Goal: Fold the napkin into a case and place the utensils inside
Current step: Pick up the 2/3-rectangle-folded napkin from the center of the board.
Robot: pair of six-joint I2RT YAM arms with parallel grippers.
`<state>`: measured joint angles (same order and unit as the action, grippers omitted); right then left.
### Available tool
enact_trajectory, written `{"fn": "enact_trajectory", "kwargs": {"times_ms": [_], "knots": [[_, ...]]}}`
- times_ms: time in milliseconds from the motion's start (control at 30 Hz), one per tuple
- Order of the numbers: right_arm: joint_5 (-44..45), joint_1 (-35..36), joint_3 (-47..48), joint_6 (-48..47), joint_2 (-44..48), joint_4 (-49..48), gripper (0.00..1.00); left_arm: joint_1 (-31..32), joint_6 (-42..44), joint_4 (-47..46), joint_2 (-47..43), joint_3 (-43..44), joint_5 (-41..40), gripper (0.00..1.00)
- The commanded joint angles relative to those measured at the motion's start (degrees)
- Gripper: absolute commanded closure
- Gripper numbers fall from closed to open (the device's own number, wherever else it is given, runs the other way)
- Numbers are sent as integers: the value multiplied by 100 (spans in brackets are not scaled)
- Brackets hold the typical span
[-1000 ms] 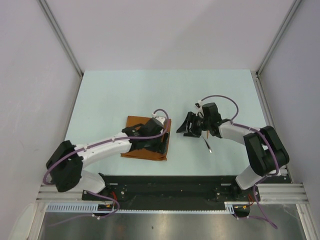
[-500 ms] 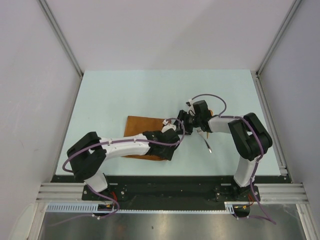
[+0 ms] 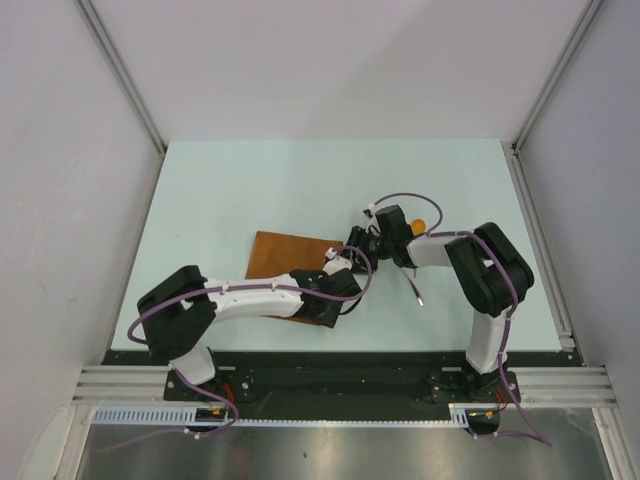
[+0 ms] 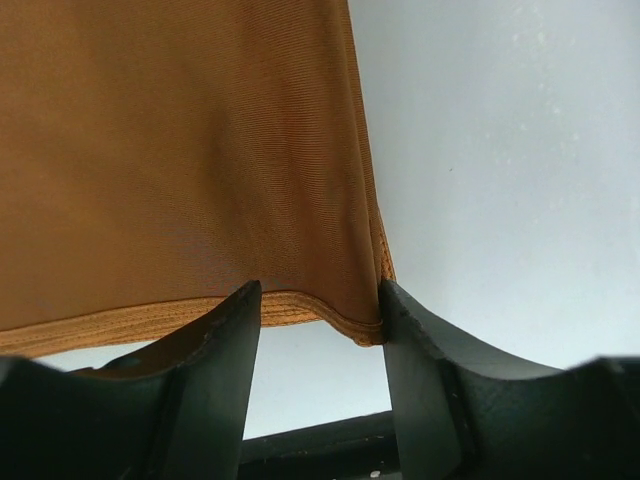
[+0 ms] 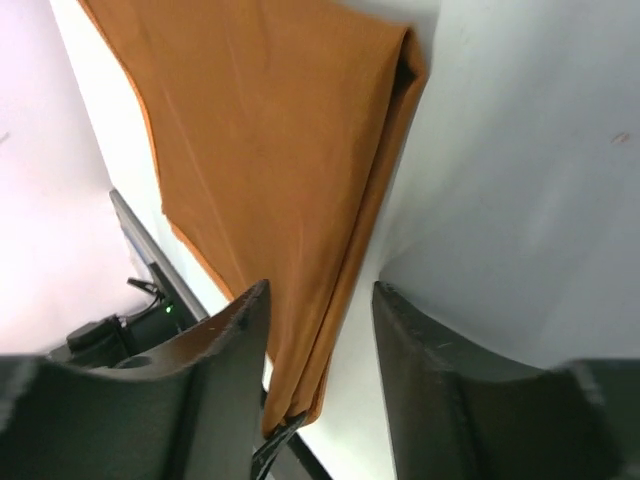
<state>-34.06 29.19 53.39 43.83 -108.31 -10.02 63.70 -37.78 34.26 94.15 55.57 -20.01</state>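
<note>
The rust-orange napkin (image 3: 275, 258) lies folded flat left of the table's middle. My left gripper (image 3: 332, 308) is low at its near right corner. In the left wrist view the left gripper (image 4: 318, 300) is open, and the hemmed corner of the napkin (image 4: 180, 150) sits between its fingers, touching the right one. My right gripper (image 3: 356, 242) is at the napkin's far right corner. In the right wrist view the right gripper (image 5: 320, 295) is open astride the folded edge of the napkin (image 5: 270, 150). The fork (image 3: 414, 288) and the spoon's orange bowl (image 3: 421, 225) lie just right of it.
The black mounting rail (image 3: 330, 370) runs along the table's near edge. Grey walls enclose the table on the left, far and right sides. The right arm's elbow (image 3: 490, 270) stands over the right part of the table (image 3: 250, 180).
My left arm has come down at the napkin's right corner, and its jaws have narrowed. My right gripper has moved left onto the napkin's right edge, narrowing slightly.
</note>
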Motion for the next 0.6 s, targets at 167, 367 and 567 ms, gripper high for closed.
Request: {"fn": "enact_trajectory", "kwargs": {"times_ms": [167,367,567], "knots": [[5,96,400,82,-515,-378,59,81,-142,160,-529,-275,-100,49],[31,104,865,-129,-813,-106,62,142,-124,-129,-520,-363,199,48],[58,104,1156,-340,-1043,149,66,204,7,-560,-371,-354,725,38]]}}
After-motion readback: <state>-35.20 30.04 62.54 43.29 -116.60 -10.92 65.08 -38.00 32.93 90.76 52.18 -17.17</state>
